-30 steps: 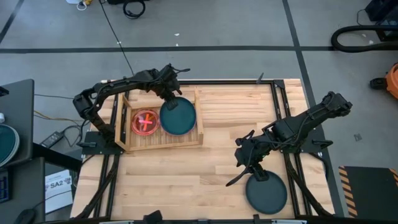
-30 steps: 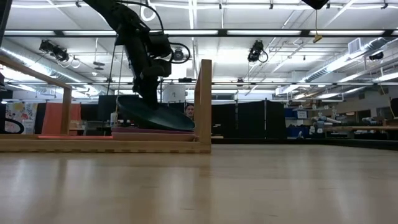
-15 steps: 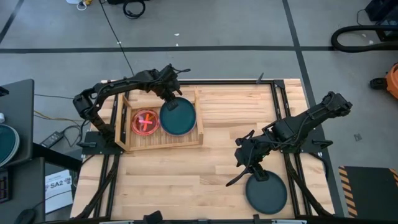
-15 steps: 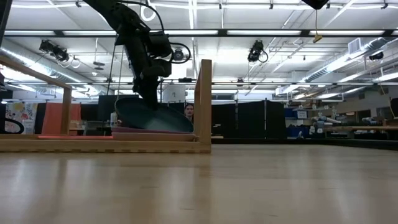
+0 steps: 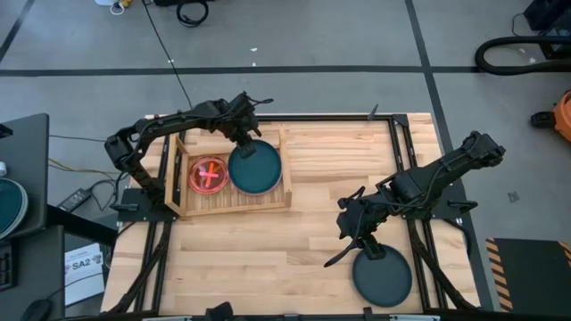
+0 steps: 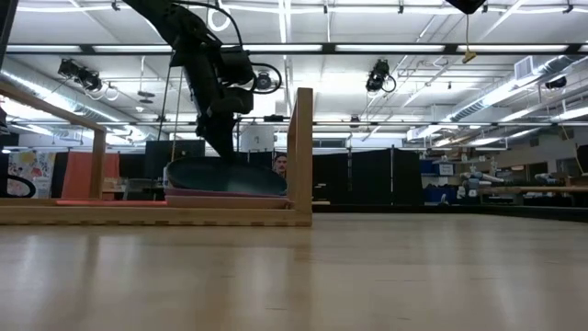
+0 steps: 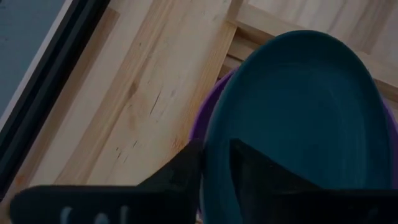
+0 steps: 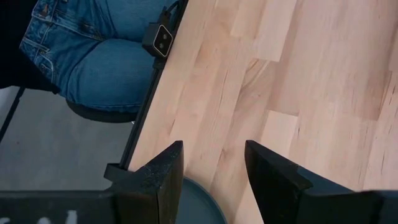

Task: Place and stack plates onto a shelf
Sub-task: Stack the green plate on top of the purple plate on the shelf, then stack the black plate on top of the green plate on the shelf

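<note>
A dark teal plate (image 5: 257,168) lies in the right half of the slatted wooden shelf (image 5: 236,207), flat on a purple plate (image 7: 200,127) whose rim shows beneath it. My left gripper (image 5: 241,143) is opening at the teal plate's far-left rim. The low view shows the teal plate (image 6: 225,175) level on the purple plate (image 6: 225,193). A pink-red plate (image 5: 208,174) rests in the shelf's left half. My right gripper (image 5: 359,239) is open over the bare tabletop, just beyond a second dark teal plate (image 5: 382,275) lying near the table's near edge. My left gripper is letting go of the dark teal plate's rim (image 7: 214,155) at its far-left side, with one finger (image 7: 180,174) outside the rim and one finger (image 7: 255,168) over the plate's inner face. The fingers come from above, slanting down from the far left. The plate lies flat on the purple plate.
The shelf's raised rails and corner post (image 6: 301,156) stand around the plates. Bare planks fill the table's middle and far right (image 5: 348,152). A person in blue jeans (image 8: 93,56) sits beyond the table's edge in the right wrist view.
My left gripper has stayed in place and started to open. The dark teal plate, tilted with its held edge raised a second ago, has come down level onto the purple plate.
</note>
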`<control>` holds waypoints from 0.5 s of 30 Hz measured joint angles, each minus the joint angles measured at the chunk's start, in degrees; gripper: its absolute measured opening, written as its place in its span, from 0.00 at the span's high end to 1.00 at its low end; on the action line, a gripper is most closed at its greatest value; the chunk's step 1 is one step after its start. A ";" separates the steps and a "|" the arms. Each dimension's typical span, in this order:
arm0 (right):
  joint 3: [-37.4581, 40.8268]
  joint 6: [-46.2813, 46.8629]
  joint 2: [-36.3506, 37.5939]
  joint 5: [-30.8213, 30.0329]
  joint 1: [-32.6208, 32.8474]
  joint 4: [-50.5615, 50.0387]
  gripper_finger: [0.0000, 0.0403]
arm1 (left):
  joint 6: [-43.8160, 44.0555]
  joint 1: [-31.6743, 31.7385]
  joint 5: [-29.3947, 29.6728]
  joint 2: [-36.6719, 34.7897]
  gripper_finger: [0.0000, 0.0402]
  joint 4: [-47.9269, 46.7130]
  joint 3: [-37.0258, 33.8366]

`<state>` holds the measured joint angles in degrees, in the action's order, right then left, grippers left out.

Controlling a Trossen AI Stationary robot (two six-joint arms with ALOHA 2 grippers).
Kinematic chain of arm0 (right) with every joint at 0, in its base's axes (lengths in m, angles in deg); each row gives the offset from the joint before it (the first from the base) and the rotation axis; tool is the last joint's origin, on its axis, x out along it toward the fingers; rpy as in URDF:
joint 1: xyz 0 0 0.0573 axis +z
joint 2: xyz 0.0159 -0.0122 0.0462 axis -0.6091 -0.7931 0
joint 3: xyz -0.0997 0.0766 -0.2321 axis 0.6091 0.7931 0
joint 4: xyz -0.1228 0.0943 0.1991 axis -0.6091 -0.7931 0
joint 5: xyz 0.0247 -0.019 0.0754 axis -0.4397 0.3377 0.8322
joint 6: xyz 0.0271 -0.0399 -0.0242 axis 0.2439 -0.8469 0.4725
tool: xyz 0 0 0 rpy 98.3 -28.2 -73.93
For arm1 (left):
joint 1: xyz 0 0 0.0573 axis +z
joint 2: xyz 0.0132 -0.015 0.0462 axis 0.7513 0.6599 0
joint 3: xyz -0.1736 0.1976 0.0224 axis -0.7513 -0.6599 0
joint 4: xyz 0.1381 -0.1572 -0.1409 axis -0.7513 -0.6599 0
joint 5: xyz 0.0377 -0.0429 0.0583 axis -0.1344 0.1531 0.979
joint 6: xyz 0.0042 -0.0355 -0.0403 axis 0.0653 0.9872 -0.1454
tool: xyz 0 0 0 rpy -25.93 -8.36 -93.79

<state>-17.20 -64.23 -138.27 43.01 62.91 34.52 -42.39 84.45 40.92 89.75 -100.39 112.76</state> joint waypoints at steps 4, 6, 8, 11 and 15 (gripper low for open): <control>0.00 0.00 0.00 0.00 0.00 0.00 0.56 | 0.02 0.00 0.07 0.00 0.70 0.00 0.00; 0.00 -0.01 0.00 0.00 0.00 0.00 0.56 | 0.02 0.00 0.07 0.00 0.67 0.00 0.00; 0.00 0.00 0.00 0.00 0.00 0.00 0.56 | 0.00 0.00 0.07 0.00 0.63 0.00 0.00; 0.00 0.00 0.00 0.00 0.00 0.00 0.56 | -0.02 0.00 0.07 0.00 0.58 0.00 0.00; 0.00 0.00 0.00 0.00 0.00 -0.01 0.56 | 0.00 0.00 0.07 0.00 0.55 0.00 0.00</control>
<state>-17.20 -64.23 -138.27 43.01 62.91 34.50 -42.39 84.45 40.99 89.75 -100.39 112.76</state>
